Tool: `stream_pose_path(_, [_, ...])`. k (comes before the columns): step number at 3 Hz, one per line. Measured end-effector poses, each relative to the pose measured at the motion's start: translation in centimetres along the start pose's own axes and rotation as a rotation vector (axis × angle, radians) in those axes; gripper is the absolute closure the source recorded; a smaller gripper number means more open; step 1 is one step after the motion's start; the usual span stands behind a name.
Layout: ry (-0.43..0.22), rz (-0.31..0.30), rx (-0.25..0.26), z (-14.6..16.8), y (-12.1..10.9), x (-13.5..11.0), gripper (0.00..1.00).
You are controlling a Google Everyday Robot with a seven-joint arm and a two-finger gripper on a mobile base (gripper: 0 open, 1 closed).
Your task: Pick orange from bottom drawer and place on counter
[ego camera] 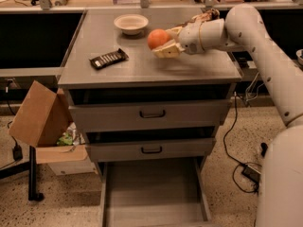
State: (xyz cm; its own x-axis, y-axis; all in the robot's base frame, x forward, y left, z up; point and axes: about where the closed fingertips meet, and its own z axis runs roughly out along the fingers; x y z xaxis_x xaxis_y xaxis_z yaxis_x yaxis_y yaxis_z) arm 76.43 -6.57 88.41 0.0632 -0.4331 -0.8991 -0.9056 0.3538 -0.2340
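The orange [157,38] is round and smooth, held in my gripper [164,41] above the middle of the counter [142,63]. The pale fingers [165,51] are shut around it from the right side. My white arm reaches in from the right over the counter's right edge. The bottom drawer [154,193] is pulled out open below the cabinet, a wide grey tray; nothing shows in the part of it in view.
A white bowl [131,22] sits at the back of the counter, left of the orange. A dark snack bar [109,58] lies at the front left. Two shut drawers with black handles [152,113]. A cardboard box [40,115] stands at left; cables lie at right.
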Motion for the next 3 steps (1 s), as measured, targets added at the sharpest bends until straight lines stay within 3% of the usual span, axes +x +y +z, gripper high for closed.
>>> stream_pose_path(2, [0.041, 0.096, 0.012, 1.4, -2.6, 2.3, 1.00])
stream_pose_path(3, [0.050, 0.128, 0.006, 1.9, -3.2, 3.1, 0.86])
